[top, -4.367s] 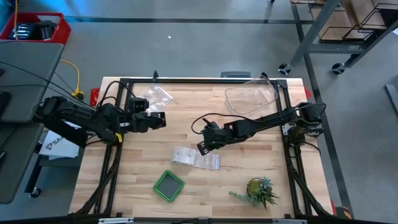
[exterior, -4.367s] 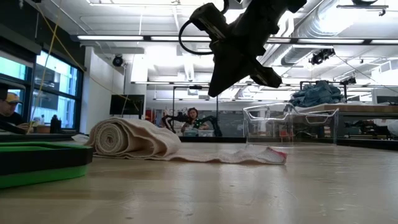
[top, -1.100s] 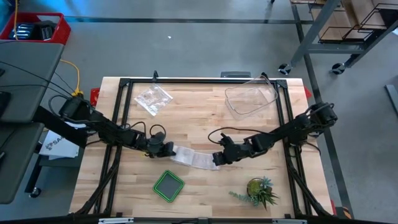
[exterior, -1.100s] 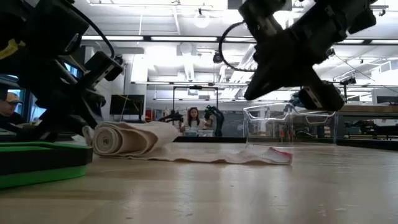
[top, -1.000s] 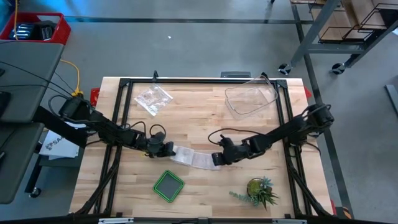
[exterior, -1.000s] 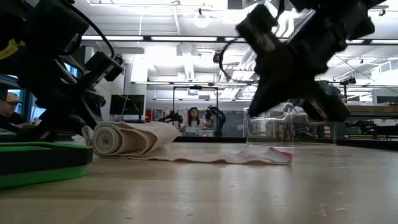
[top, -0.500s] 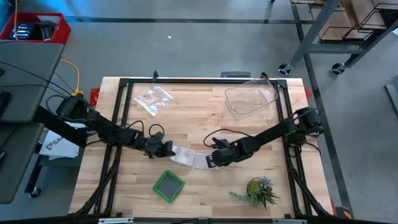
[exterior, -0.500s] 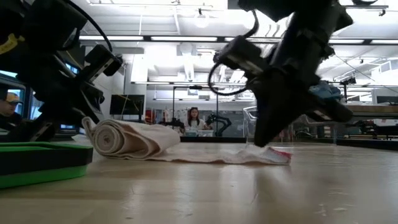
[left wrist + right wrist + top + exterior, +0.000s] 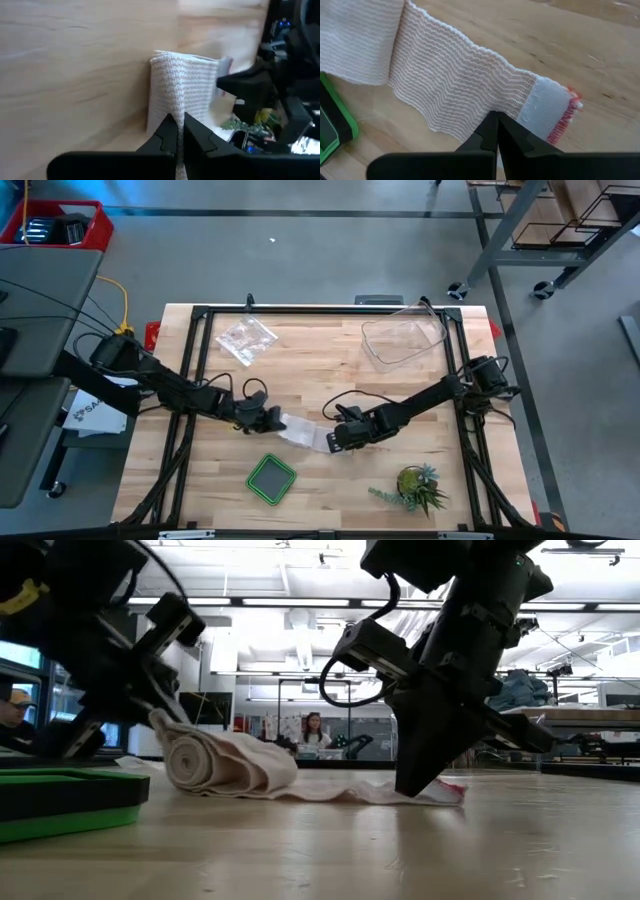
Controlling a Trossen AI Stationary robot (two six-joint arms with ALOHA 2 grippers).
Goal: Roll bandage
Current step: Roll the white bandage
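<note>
Thin white gauze, woven loose and slightly see-through, made up the narrow bandage, which lay half rolled on the pale wooden counter just below the middle of the high view. Its roll was gripped edgewise by the closed fingers of the left end effector, cloth seen between the fingers in the wrist view. The right end effector was pressed shut onto the red-stitched loose tail. The cloth was judged light, limp and easily creased or snagged, so the roll's end faces and the flat tail were judged the best holds.
</note>
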